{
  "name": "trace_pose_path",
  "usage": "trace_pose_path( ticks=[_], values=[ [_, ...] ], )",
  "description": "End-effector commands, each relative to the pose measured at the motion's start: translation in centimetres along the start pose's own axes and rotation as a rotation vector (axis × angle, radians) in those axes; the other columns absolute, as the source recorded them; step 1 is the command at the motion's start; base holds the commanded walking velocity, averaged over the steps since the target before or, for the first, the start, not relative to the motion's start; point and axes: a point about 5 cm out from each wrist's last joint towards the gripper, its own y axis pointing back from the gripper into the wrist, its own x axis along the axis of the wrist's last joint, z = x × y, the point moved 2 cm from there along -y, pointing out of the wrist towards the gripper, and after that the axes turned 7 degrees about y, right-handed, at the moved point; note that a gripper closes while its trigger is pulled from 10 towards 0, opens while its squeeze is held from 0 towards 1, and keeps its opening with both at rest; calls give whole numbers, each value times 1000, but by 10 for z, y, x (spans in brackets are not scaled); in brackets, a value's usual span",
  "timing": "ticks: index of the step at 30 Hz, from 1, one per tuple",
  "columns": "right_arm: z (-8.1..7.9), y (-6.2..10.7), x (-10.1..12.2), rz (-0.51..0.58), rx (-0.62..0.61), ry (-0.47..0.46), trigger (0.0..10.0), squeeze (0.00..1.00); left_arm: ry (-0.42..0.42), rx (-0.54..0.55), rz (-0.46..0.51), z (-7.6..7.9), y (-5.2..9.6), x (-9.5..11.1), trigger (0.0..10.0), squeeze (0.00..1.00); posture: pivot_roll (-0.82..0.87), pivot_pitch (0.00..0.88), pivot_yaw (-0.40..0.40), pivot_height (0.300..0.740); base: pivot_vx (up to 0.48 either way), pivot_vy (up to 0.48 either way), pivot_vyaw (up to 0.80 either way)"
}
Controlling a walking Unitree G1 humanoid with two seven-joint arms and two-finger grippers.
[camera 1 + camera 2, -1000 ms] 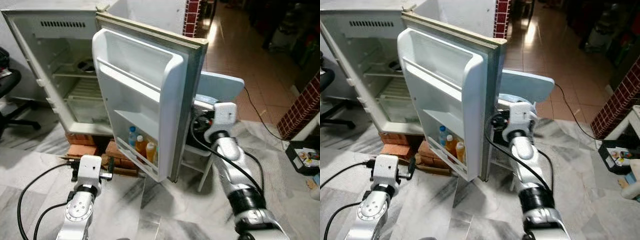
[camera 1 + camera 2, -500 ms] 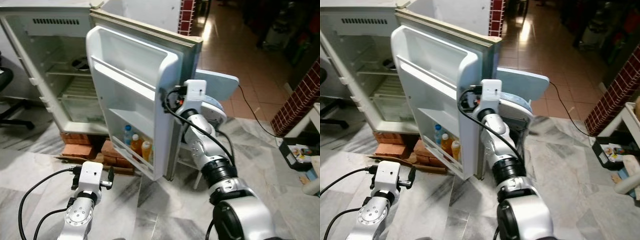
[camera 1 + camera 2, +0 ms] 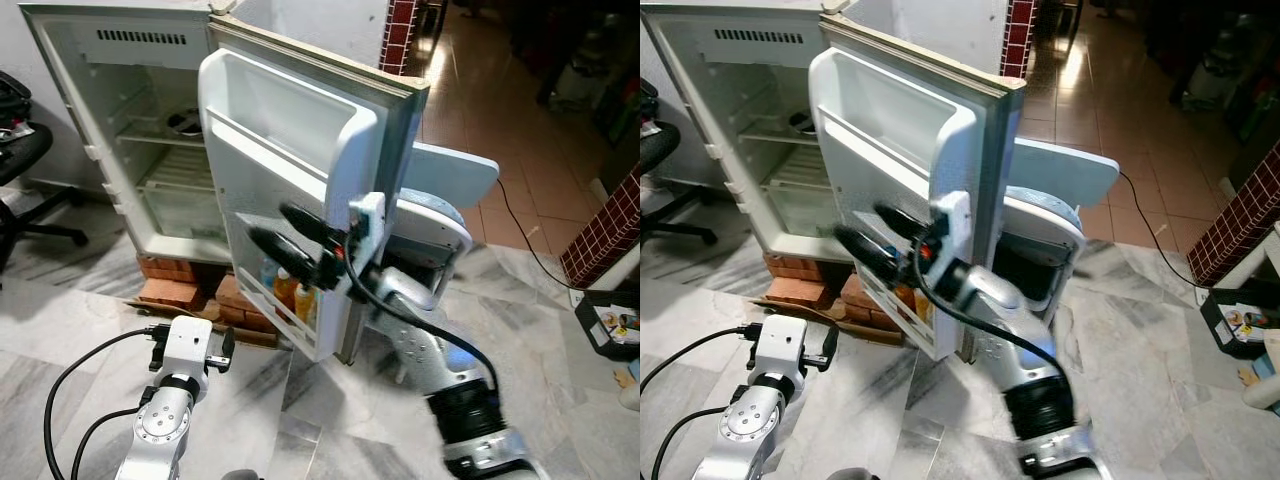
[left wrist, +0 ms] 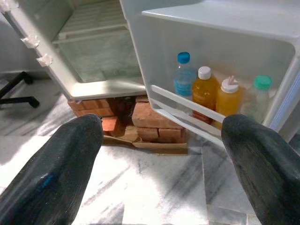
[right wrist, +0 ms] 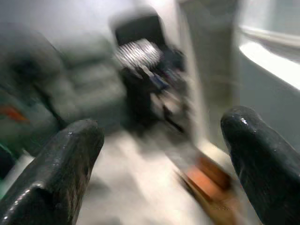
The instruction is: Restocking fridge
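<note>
The white fridge (image 3: 150,150) stands open, its door (image 3: 290,130) swung toward me. Several bottles (image 4: 204,89) stand in the door's bottom shelf: one with a blue cap (image 4: 182,75), two orange ones and one with a green cap (image 4: 260,96). My right gripper (image 3: 268,222) reaches across the inside of the door, just above that bottom shelf, open and holding nothing. Its wrist view is blurred. My left gripper (image 4: 164,154) hangs low over the marble floor in front of the fridge, open and empty, pointing toward the bottles.
Red bricks (image 3: 165,292) prop up the fridge. A dark dish (image 3: 185,122) lies on an upper fridge shelf. A black office chair (image 3: 20,170) stands at the left. A light blue chair (image 3: 445,180) sits behind the door. A black tray (image 3: 612,325) lies at the right.
My right arm has swung from behind the door's outer edge round to its inside face, fingers now pointing across the lower shelf. The left arm has stayed put; the camera shifted a little.
</note>
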Motion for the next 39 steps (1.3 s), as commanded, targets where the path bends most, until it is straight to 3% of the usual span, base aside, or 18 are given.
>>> trace_pose_path(
  ticks=[1,4,8,9,10,12,19,25,39],
  values=[
    [5,6,-13,-79,-37,77,10000,0,-2,-10,-5,1,-1,0,10000,0,77,0,-22,740,0,0,0],
    [20,19,-15,-89,-149,89,10000,0,42,-13,40,1,-3,9,10000,0,77,0,-23,740,0,0,0],
    [44,47,-11,-45,-450,165,10000,0,76,-31,167,-1,2,31,10000,0,74,0,-27,740,0,0,0],
    [49,56,-10,-33,-520,167,10000,0,80,-28,188,-2,4,35,10000,0,73,0,-27,740,0,0,0],
    [59,79,-11,-16,-681,186,10000,0,99,-21,229,-4,7,44,10000,0,71,0,-27,740,0,0,0],
    [62,105,-15,-29,-798,221,10000,0,107,-14,262,-5,12,50,10000,0,63,0,-25,740,0,0,0],
    [47,139,-33,-91,-891,235,10000,0,122,-43,263,2,18,45,10000,0,32,0,-11,740,34,0,0],
    [38,141,-39,-109,-897,242,10000,0,125,-48,271,2,15,49,10000,0,25,0,-10,740,258,0,0],
    [46,135,-30,-100,-907,274,10000,0,132,-39,276,2,16,48,10000,0,30,0,-23,740,333,0,0]
  ],
)
